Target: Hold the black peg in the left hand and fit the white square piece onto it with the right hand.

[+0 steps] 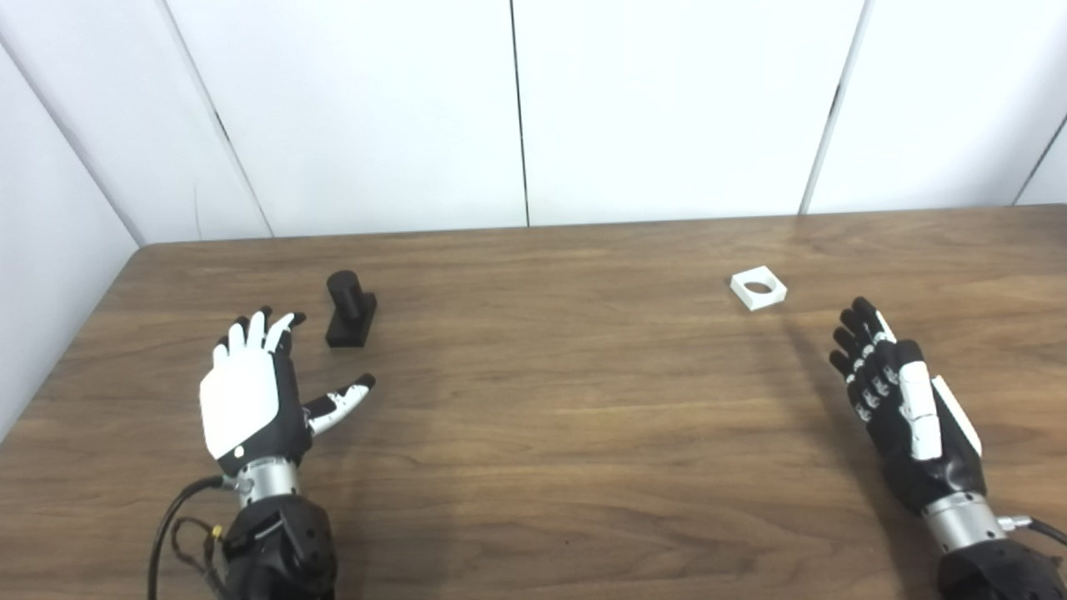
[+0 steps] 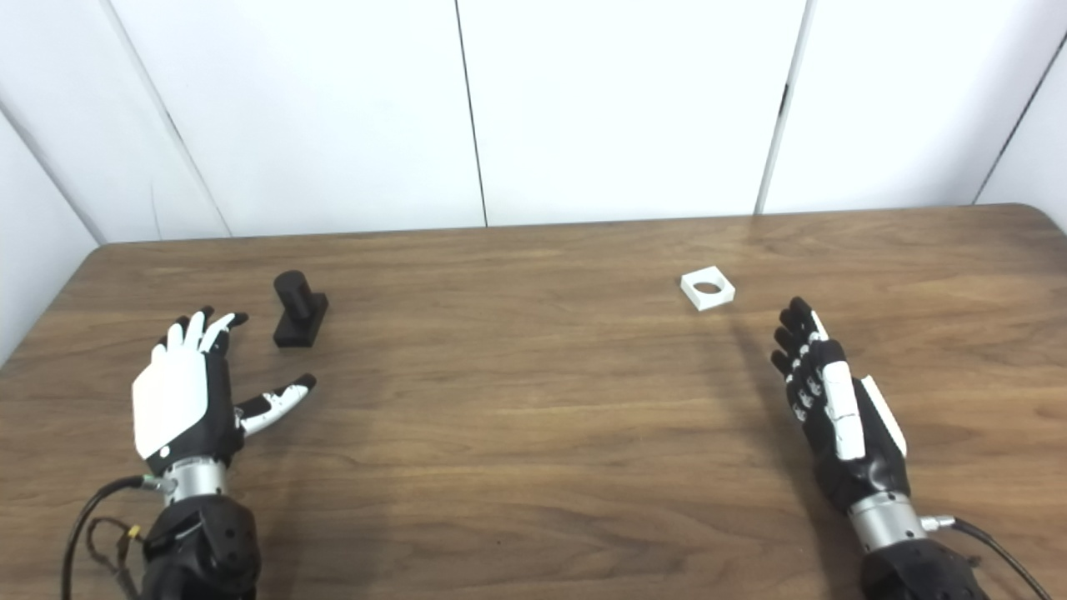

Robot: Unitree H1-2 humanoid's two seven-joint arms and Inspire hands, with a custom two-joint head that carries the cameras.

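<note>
The left hand (image 1: 250, 392) and right hand (image 1: 904, 404) were spread wide, holding nothing. The black plastic peg (image 1: 350, 310) stood upper left on the brown wooden desk (image 1: 550, 417), the white square piece with a round hole (image 1: 758, 287) upper right.

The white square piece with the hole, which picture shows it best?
They are almost equal, but the right eye view is slightly better: the white square piece sits nearer the picture's middle, its round hole plainly showing, apart from the right hand. The left eye view shows the same piece, hole visible too, only further towards the right.
</note>
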